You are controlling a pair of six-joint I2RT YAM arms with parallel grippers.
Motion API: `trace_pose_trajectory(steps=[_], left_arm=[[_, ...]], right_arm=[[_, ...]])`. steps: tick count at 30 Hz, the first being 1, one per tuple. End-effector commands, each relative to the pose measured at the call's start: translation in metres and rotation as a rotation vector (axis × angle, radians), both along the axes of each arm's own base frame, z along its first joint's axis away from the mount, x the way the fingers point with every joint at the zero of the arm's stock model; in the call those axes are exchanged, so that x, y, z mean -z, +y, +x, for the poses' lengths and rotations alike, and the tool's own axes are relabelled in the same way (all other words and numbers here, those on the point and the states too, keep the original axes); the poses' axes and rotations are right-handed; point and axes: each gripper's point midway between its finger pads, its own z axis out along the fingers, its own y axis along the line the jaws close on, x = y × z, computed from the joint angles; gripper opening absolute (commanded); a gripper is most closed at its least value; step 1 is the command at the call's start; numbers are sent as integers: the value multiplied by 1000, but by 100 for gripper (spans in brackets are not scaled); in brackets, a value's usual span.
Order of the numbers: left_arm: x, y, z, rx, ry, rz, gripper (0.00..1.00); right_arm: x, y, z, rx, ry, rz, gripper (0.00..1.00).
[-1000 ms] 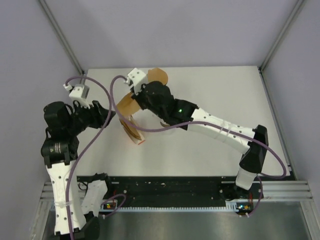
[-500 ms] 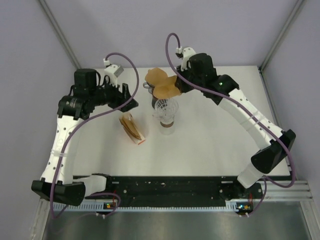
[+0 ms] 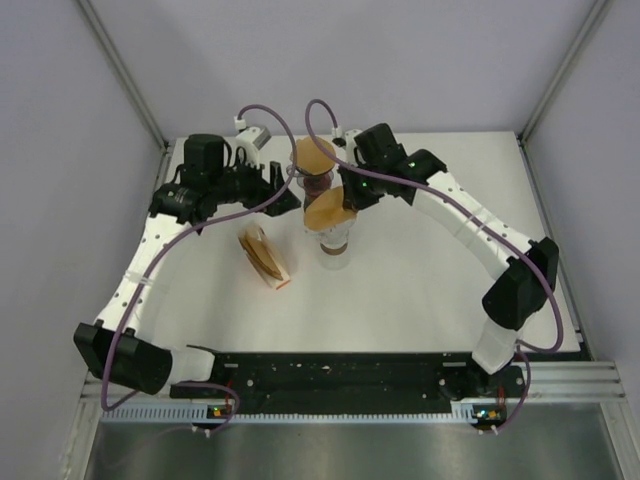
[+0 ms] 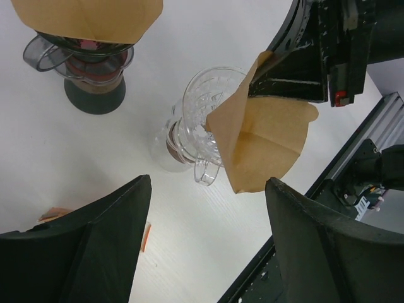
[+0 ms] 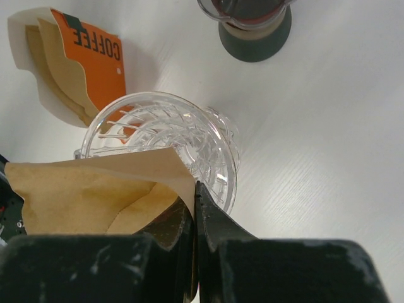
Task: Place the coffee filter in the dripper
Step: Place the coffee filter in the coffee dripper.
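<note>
1. A brown coffee filter point(image 5: 82, 189) hangs pinched between the right gripper's point(image 5: 194, 196) closed fingers, its edge over the rim of the glass dripper point(image 5: 170, 136) just below them.
2. The left gripper point(image 4: 208, 183) hovers nearby, jaws spread wide and empty.

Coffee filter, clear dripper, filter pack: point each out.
coffee filter point(image 4: 265, 148), left wrist view, flat brown face.
clear dripper point(image 5: 161, 126), right wrist view, ribbed inner wall.
filter pack point(image 5: 95, 47), right wrist view, orange label.
</note>
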Motion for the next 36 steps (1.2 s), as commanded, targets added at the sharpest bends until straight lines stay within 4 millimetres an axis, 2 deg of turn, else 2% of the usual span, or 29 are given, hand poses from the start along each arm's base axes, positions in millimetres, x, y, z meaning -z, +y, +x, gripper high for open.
trace_pose_trajectory(steps=[1, 5, 8, 12, 16, 18, 21, 25, 27, 30, 33, 36], left_arm=[[-11, -19, 12, 29, -65, -48, 79], [1, -31, 14, 61, -49, -35, 77], [9, -32, 19, 52, -43, -22, 73], [12, -30, 27, 26, -53, -2, 71], [12, -31, 29, 27, -52, -7, 70], [11, -31, 30, 21, -52, -8, 71], [7, -28, 31, 3, -60, -4, 72], [-2, -25, 31, -27, -65, -12, 75], [-2, -21, 32, -74, -23, -37, 76], [4, -17, 30, -126, 47, -86, 76], [10, -15, 29, -157, 81, -96, 76], [21, -12, 30, -198, 129, -106, 75]], right_arm=[[-14, 0, 0, -2, -11, 8, 1], [-17, 8, -1, -36, -10, 36, 23], [-29, 9, -1, -49, -42, 55, 35], [-52, 6, 1, -53, -114, 68, 46], [-61, -1, 6, -48, -169, 38, 54], [-63, -7, 11, -34, -195, 11, 57], [-81, -18, 19, -3, -264, -25, 57], [-113, -20, 18, -11, -395, -74, 56], [-111, -7, 7, -64, -417, -98, 44], [-79, 12, -8, -156, -332, -104, 22], [-42, 3, 0, -87, -246, -207, 5], [-24, 15, -6, -133, -177, -192, 0]])
